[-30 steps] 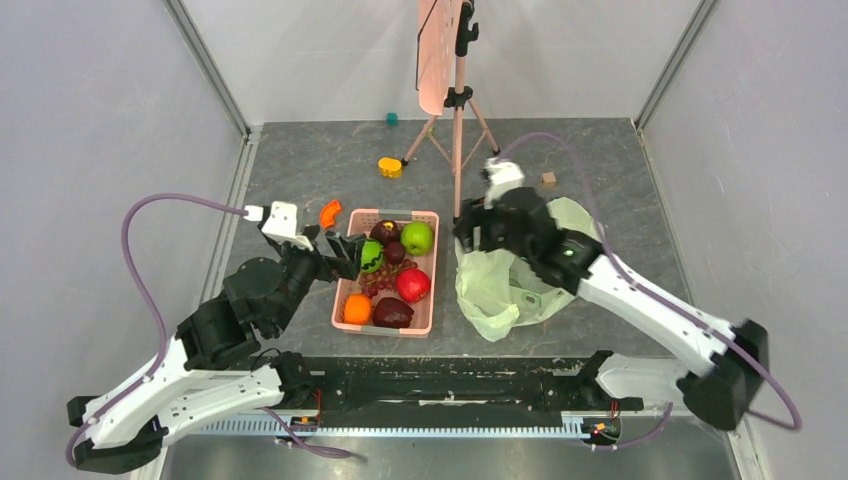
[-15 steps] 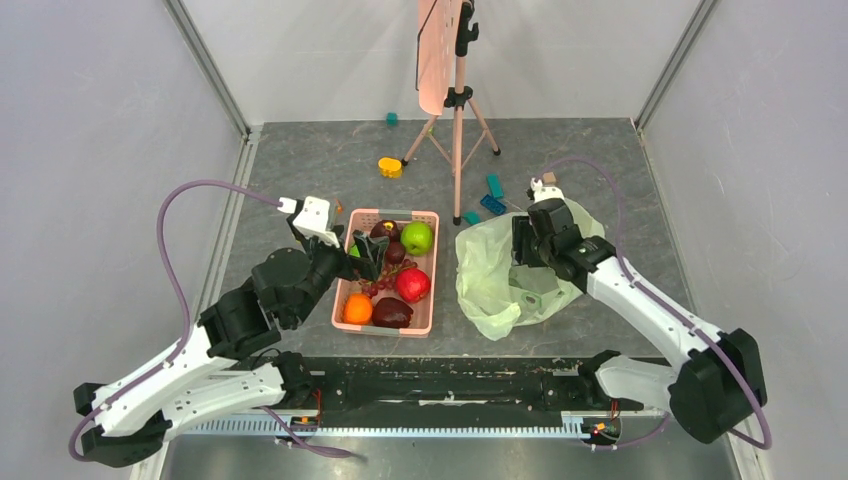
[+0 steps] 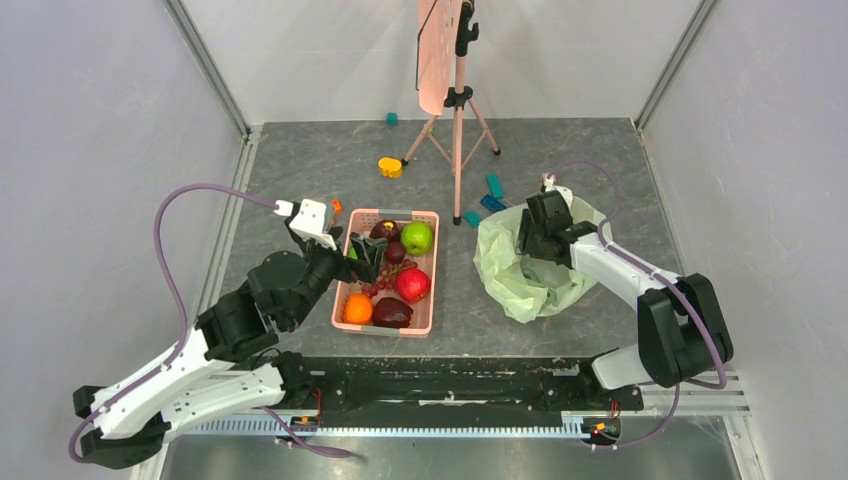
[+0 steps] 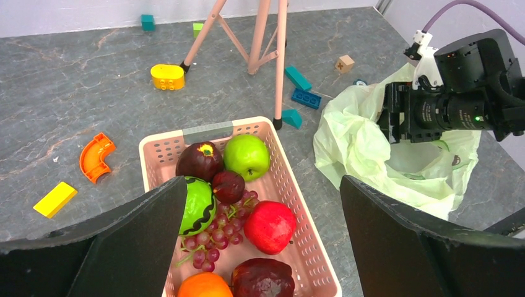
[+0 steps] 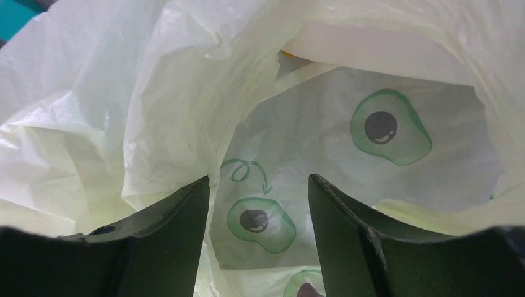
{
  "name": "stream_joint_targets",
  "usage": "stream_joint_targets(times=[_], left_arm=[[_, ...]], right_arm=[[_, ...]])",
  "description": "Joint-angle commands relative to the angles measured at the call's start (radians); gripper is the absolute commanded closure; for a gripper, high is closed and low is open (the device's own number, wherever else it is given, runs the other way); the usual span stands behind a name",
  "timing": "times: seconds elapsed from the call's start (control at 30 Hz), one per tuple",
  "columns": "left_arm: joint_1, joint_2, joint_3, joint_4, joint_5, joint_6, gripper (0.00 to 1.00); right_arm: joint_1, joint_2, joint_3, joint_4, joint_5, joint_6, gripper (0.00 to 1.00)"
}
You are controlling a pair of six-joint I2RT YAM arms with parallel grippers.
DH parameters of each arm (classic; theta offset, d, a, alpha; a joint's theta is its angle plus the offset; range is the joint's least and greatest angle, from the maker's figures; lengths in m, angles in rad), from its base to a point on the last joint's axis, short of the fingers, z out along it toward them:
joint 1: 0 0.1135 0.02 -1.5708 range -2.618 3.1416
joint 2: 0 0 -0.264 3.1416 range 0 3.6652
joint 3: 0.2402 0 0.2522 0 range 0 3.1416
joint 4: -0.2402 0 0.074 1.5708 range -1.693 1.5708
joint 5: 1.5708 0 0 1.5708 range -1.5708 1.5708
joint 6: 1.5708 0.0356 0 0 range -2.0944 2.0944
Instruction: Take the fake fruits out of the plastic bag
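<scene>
The pale-green plastic bag [image 3: 525,280] lies crumpled right of the pink basket [image 3: 432,268]. My right gripper [image 3: 533,238] is open with its fingers in the bag's mouth; the right wrist view [image 5: 259,179] shows only printed bag film [image 5: 186,93] between the jaws, no fruit. In the basket lie a green apple [image 4: 247,156], a red apple [image 4: 270,226], a green ball with a dark zigzag band [image 4: 197,204] and an orange [image 4: 204,286]. The orange-red oblong fruit is not in view. My left gripper [image 4: 261,185] is open and empty above the basket's left side [image 3: 365,255].
Dark maroon fruits [image 4: 199,161] and purple grapes [image 4: 220,232] share the basket. A pink tripod stand [image 3: 458,110] stands behind it. A yellow block [image 3: 390,167], teal and blue blocks [image 3: 490,195] and an orange curved piece [image 4: 95,158] lie on the grey table.
My right gripper has moved from the bag's left edge into its mouth, and the bag has bunched up to the right. My left gripper shifted slightly right over the basket.
</scene>
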Motion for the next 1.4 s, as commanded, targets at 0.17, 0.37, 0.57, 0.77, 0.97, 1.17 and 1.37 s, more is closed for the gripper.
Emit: stream_joint_targets(times=[0.17, 0.37, 0.57, 0.77, 0.97, 1.17, 1.37], left_arm=[[0.004, -0.003, -0.015, 0.061, 0.010, 0.035, 0.00], [0.004, 0.045, -0.008, 0.088, 0.039, 0.031, 0.00], [0.004, 0.061, -0.008, 0.096, 0.043, 0.023, 0.00], [0.004, 0.089, -0.007, 0.109, 0.045, 0.018, 0.00], [0.006, 0.200, 0.005, 0.202, 0.076, 0.017, 0.00], [0.026, 0.447, 0.072, 0.355, 0.194, -0.007, 0.00], [0.053, 0.716, 0.149, 0.501, 0.268, -0.028, 0.00]], right_arm=[[-0.002, -0.006, 0.036, 0.117, 0.034, 0.058, 0.37], [0.044, 0.029, -0.007, 0.209, -0.254, -0.107, 0.38], [0.130, 0.074, -0.048, 0.194, -0.247, -0.168, 0.38], [0.185, 0.044, -0.101, 0.142, -0.247, -0.196, 0.46], [0.204, -0.148, -0.209, 0.044, -0.154, -0.145, 0.51], [0.201, -0.366, -0.241, -0.071, -0.035, -0.085, 0.50], [0.143, -0.514, -0.277, -0.077, 0.033, -0.010, 0.44]])
